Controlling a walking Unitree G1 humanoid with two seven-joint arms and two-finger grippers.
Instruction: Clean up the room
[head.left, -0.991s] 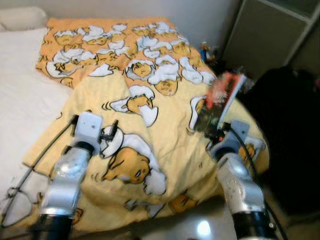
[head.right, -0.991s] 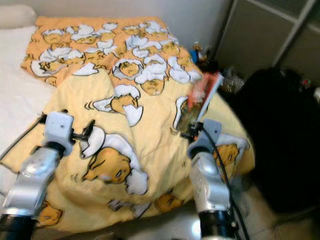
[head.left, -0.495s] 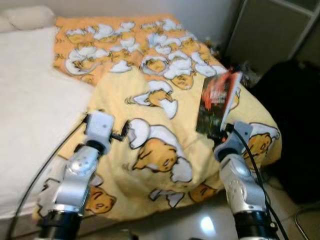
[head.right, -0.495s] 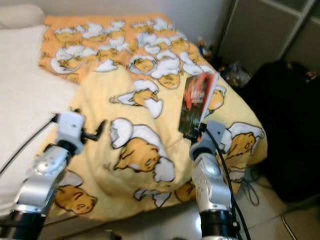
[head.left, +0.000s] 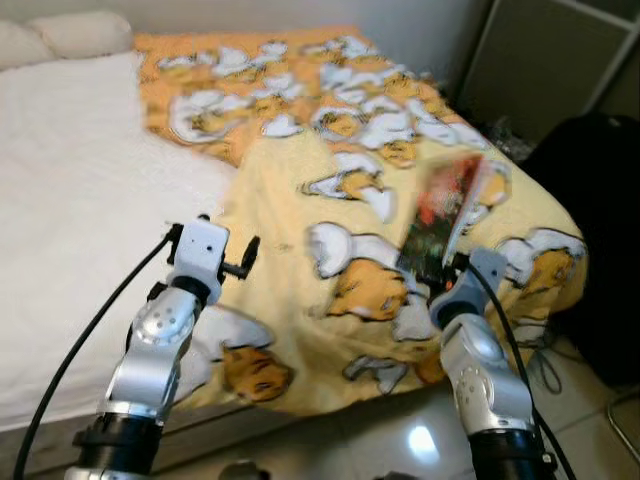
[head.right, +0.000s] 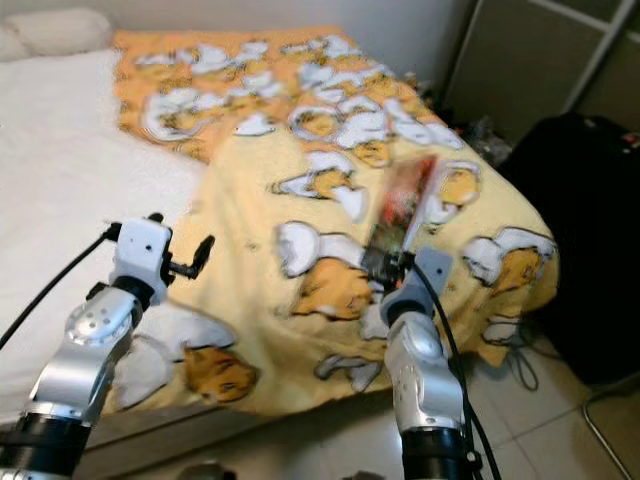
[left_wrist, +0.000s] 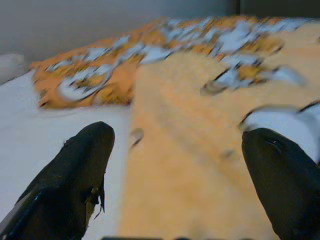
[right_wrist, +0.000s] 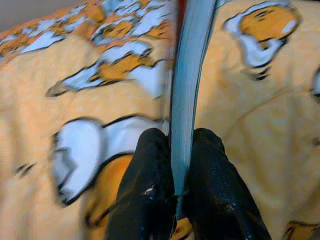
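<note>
Soft bedding covers most of the scene: a bed with a plain white sheet (head.left: 70, 180) on the robot's left and a rumpled yellow and orange blanket (head.left: 330, 170) printed with cartoon egg characters, draped over the bed's right side and foot. Two pale pillows (head.left: 60, 35) lie at the head. Glossy floor tiles (head.left: 410, 445) show below the bed's edge, and a large black bag (head.right: 590, 210) sits by grey cabinet doors (head.left: 545, 70) on the right.

Both silver arms reach forward over the blanket. The right gripper (right_wrist: 175, 165) has its two black fingers pressed tight on the bottom edge of a thin book (head.left: 440, 215), which stands upright above the blanket, its red and dark cover blurred. The left gripper (left_wrist: 175, 165) hangs above the blanket near the sheet's border, its textured black fingers (left_wrist: 75, 170) spread wide with nothing between them.
</note>
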